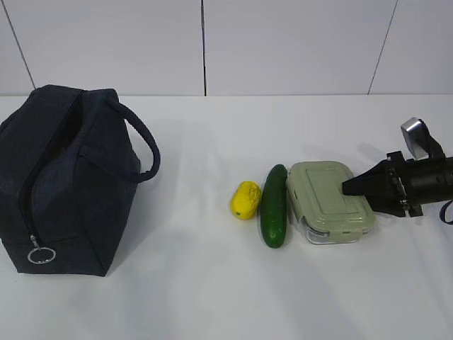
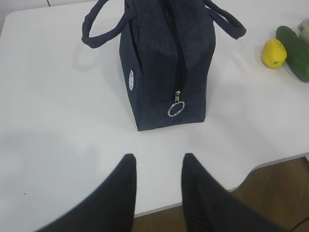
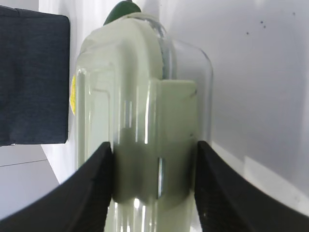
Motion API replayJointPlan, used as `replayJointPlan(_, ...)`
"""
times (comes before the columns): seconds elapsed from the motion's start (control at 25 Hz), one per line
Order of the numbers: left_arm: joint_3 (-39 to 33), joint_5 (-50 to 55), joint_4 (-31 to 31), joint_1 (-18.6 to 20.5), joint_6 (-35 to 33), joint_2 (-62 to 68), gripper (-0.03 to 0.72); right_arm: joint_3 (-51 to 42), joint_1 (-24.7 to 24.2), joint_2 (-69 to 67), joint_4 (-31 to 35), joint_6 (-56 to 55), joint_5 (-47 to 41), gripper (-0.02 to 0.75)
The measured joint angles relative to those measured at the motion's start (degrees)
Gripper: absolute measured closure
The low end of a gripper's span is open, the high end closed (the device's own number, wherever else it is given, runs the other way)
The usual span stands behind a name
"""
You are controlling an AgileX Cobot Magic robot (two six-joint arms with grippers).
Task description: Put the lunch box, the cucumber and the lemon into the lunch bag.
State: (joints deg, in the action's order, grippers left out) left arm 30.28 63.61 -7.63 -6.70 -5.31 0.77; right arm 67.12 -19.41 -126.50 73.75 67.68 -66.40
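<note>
The lunch box (image 1: 325, 202), clear with a sage-green lid, rests on the white table at the right. My right gripper (image 1: 348, 188) comes at it from the right. In the right wrist view this gripper (image 3: 154, 145) is shut on the lunch box (image 3: 145, 96), one finger pressed on each side of its end latch. The cucumber (image 1: 274, 205) lies just left of the box, and the lemon (image 1: 245, 200) left of that. The navy lunch bag (image 1: 64, 177) stands at the far left. My left gripper (image 2: 159, 157) hangs open over bare table in front of the lunch bag (image 2: 164, 58), holding nothing.
A silver ring pull (image 2: 176, 108) hangs at the bag's near end. The bag's handles (image 1: 145, 145) stick out sideways. The table's front edge (image 2: 270, 159) runs close behind my left gripper. A white panelled wall (image 1: 212, 42) backs the table.
</note>
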Motion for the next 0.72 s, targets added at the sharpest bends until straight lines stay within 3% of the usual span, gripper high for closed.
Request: replayJointPlan(0.72, 0.0, 0.0, 0.0, 0.0, 0.0, 0.0, 0.461, 0.0, 0.0, 0.6, -0.7, -3.0, 0.5, 0.355)
